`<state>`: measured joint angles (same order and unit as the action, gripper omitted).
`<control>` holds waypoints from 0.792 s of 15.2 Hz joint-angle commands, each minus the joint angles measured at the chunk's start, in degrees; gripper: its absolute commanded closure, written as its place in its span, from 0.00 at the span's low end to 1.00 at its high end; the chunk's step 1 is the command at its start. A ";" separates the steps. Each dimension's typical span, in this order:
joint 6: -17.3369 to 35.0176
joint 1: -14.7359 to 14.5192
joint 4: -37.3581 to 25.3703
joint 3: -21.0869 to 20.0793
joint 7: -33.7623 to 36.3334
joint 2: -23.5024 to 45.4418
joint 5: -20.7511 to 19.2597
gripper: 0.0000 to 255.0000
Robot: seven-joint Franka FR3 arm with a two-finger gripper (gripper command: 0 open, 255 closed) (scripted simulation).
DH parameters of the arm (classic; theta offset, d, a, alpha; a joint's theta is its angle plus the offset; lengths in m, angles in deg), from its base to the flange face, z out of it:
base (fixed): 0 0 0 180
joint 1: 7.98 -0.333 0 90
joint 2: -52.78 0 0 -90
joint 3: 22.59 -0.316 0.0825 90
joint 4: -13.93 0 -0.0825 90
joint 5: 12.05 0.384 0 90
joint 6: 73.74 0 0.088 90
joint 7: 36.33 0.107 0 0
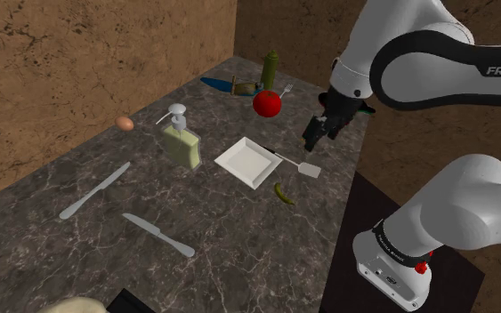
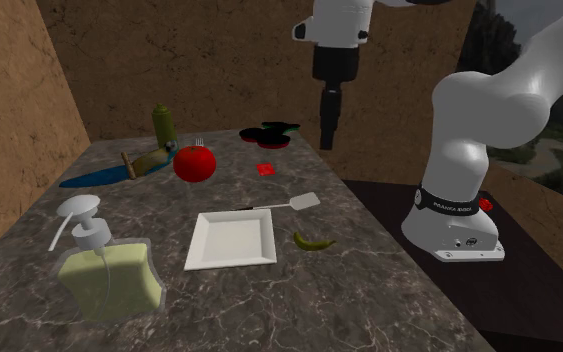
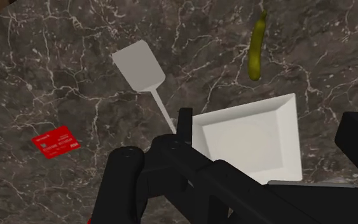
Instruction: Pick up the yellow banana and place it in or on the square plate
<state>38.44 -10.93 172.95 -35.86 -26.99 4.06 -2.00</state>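
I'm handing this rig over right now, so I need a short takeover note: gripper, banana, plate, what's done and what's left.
Gripper: open, holding nothing, up in the air over the table.
Banana: small, yellow-green, lying flat on the table beside the square plate, apart from it, on the side nearest the stand.
Plate: white, nothing on it. A spatula lies by one corner.
Done: nothing yet; the banana is untouched.
Left: lower onto the banana, grasp it, lift it, and set it on the plate.
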 commanded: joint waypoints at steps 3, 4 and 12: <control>9.68 -1.46 5.40 -3.54 1.96 3.92 2.27 0.00; 12.19 -1.83 6.58 -4.45 2.47 5.19 2.84 0.00; 35.89 -2.62 12.28 -12.98 7.73 22.87 5.63 0.00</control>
<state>69.69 -13.89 184.59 -47.45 -20.11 23.10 3.54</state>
